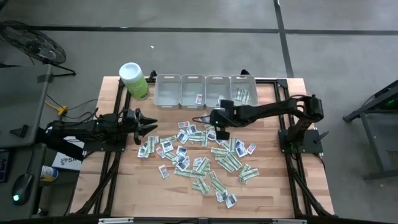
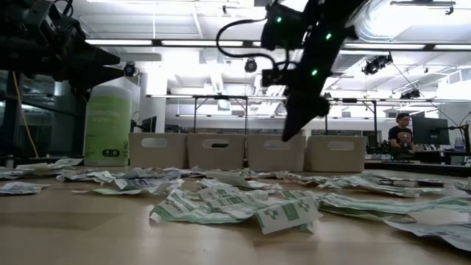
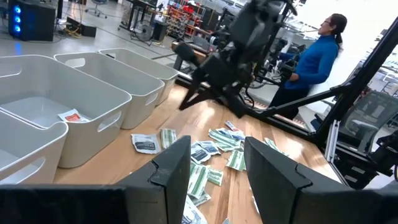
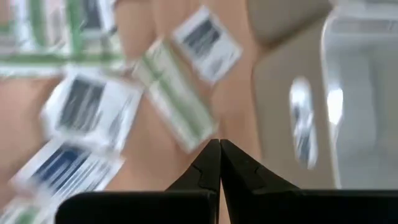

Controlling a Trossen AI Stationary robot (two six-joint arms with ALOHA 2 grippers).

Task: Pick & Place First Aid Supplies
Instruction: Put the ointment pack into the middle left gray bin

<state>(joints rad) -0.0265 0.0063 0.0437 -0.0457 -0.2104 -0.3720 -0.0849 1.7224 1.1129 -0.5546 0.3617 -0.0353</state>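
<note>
Flat white and green-striped first aid packets strewn across the table's middle, few in bins.

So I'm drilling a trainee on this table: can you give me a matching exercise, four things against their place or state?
Things:
1. left gripper
2. right gripper
3. lime-green canister
4. grey bins

Place or state:
A. row along the table's far edge
B. fingers shut, above the packets
C. far left corner, beside the bins
D. fingers open, left of the packets

Pairs: 1-D, 2-B, 3-C, 4-A
</note>
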